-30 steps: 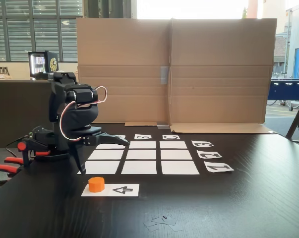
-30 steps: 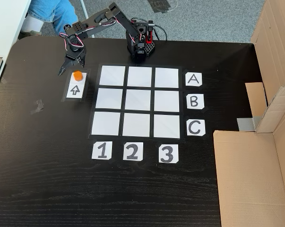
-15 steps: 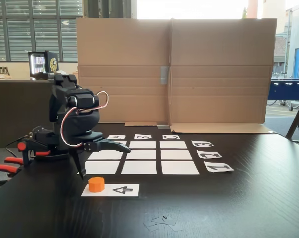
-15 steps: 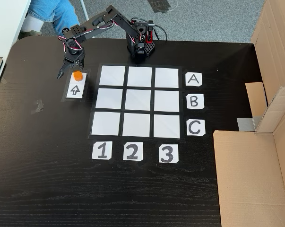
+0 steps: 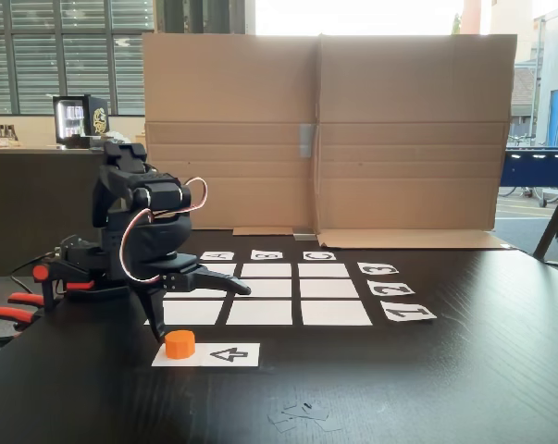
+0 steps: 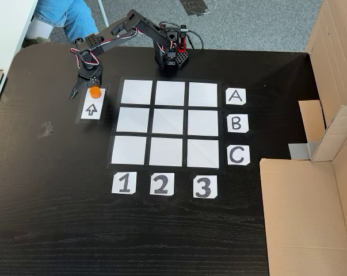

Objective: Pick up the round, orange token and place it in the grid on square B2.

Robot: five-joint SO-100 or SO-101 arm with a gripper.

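Orange token (image 6: 94,91) upright on arrow strip (image 6: 92,107) — beside grid (image 6: 169,123), square B2 (image 6: 169,122) bare.

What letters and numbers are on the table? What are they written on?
"A" on a white card right of the grid.
"B" on a card.
"C" on a card.
"1" on a card.
"2" on a card.
"3" on a card.
Black arrow on the paper strip.

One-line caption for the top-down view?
Open hand straddles the orange token on the arrow strip; grid empty.
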